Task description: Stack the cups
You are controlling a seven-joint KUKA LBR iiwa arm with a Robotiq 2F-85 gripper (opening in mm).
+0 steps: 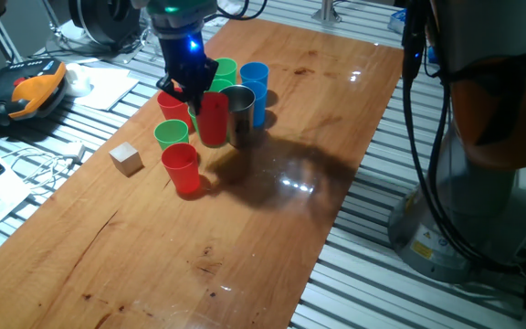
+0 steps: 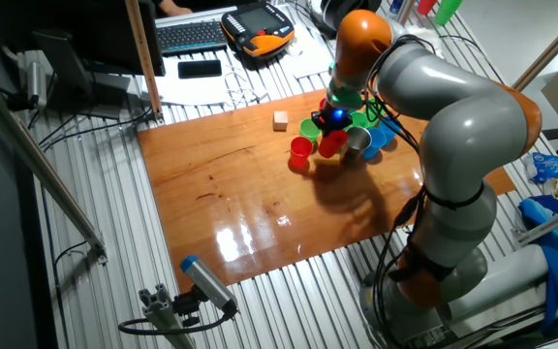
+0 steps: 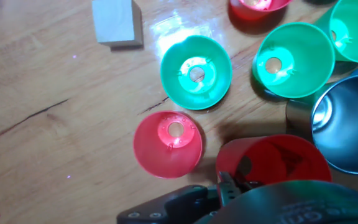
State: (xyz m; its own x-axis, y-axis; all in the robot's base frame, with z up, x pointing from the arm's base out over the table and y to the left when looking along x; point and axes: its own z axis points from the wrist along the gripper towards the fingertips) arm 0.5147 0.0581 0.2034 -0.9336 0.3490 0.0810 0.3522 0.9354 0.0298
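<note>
The desk [image 1: 272,210] is a long wooden board carrying all items. The arm [image 2: 453,126] reaches over its far portion, and the pincer [image 1: 193,90] hangs above the cluster of cups [image 1: 210,114]. The pincer is clenched. A red cup [image 1: 213,119] hangs from the pincer, held above the table close to the steel cup [image 1: 238,115]. A blue cup [image 1: 255,91] stands just behind the steel cup. A green cup [image 1: 172,137] and a second red cup [image 1: 182,169] stand apart, nearer the camera than the pincer. A small wooden cube [image 1: 127,158] lies near these two, clear of the cluster.
</note>
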